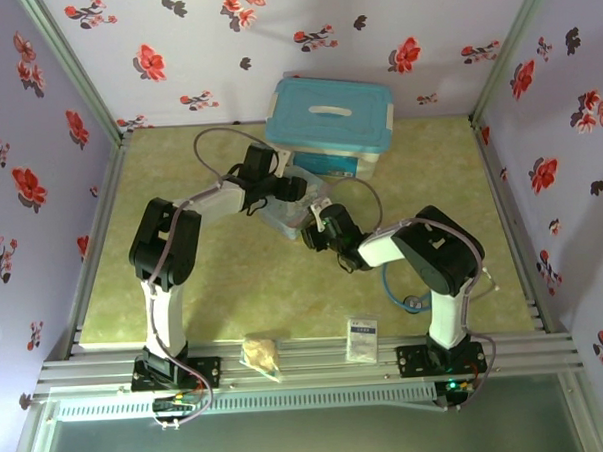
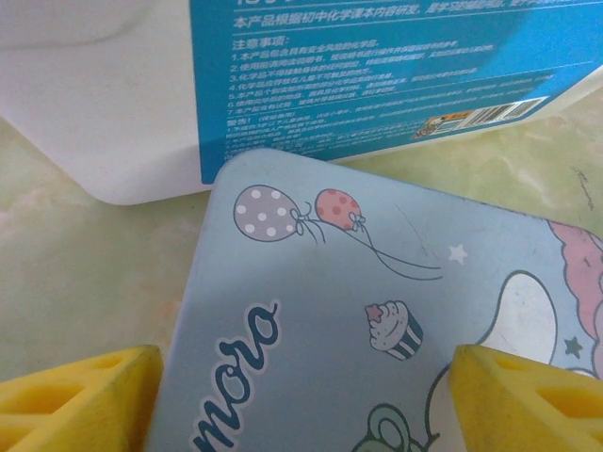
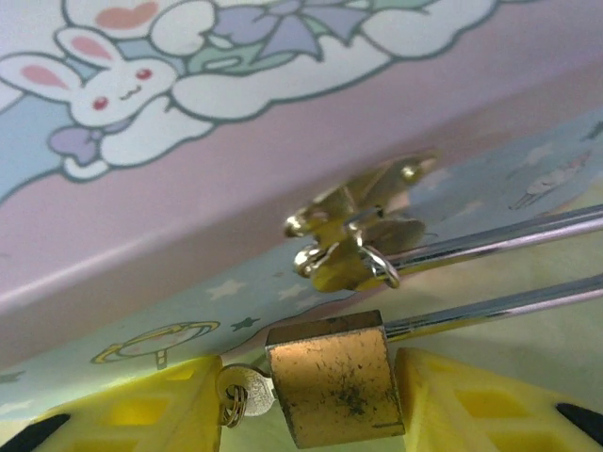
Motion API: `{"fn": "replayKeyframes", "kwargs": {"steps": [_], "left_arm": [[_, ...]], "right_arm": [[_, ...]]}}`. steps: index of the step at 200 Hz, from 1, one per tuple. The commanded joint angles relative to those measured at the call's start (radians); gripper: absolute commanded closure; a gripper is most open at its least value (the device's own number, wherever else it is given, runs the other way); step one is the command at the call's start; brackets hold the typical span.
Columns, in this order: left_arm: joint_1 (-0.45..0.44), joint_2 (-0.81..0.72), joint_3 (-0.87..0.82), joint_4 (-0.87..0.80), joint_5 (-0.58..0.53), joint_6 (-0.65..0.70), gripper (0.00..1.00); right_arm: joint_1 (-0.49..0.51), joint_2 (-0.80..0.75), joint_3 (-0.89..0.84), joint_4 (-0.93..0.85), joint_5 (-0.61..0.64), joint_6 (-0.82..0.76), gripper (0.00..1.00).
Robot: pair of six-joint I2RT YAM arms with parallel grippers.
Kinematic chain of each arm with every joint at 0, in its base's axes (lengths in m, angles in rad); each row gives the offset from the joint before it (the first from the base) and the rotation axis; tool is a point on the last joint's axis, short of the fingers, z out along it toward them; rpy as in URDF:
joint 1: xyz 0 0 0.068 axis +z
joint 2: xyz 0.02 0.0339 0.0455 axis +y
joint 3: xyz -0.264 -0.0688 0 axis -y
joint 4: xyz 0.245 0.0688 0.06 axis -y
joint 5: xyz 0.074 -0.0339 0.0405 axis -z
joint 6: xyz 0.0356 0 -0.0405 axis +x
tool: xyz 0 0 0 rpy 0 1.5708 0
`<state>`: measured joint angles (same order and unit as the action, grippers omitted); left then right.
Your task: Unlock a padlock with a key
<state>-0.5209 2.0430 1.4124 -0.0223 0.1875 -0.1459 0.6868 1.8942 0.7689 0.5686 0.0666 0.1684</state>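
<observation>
Green tabletop [image 1: 234, 289], floral walls; a box [image 1: 329, 120] crowds the tin [image 2: 311, 282]. Right wrist view: right gripper [image 3: 311, 400] is closing on the padlock [image 3: 332, 388]; left gripper [image 2: 306, 400] grip unclear.

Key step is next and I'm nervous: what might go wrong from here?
The right fingers are closing on the padlock's smooth brass sides; it may twist or slip. The key seems to hang on a ring against one finger and could get trapped. Tugging may drag the tin by its hasp.

Storage box [image 1: 327, 120] crowds the tin [image 1: 287, 213] from behind; nearer table [image 1: 255, 298] seems open.
</observation>
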Motion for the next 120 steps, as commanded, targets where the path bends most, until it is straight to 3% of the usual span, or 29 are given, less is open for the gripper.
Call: {"fn": "replayKeyframes", "kwargs": {"steps": [1, 51, 91, 120], "left_arm": [[-0.020, 0.043, -0.036, -0.103, 0.040, 0.060, 0.22], [-0.019, 0.055, -0.043, -0.099, 0.038, 0.077, 0.23], [-0.017, 0.043, -0.052, -0.088, 0.038, 0.077, 0.23], [0.007, -0.010, -0.046, -0.080, 0.038, 0.010, 0.20]], "right_arm": [[-0.084, 0.005, -0.051, 0.045, 0.065, 0.124, 0.51], [-0.156, -0.044, -0.154, 0.201, -0.006, 0.229, 0.52], [-0.171, -0.102, -0.129, 0.037, 0.030, 0.198, 0.53], [-0.173, -0.219, -0.088, -0.222, 0.028, 0.195, 0.51]]}}
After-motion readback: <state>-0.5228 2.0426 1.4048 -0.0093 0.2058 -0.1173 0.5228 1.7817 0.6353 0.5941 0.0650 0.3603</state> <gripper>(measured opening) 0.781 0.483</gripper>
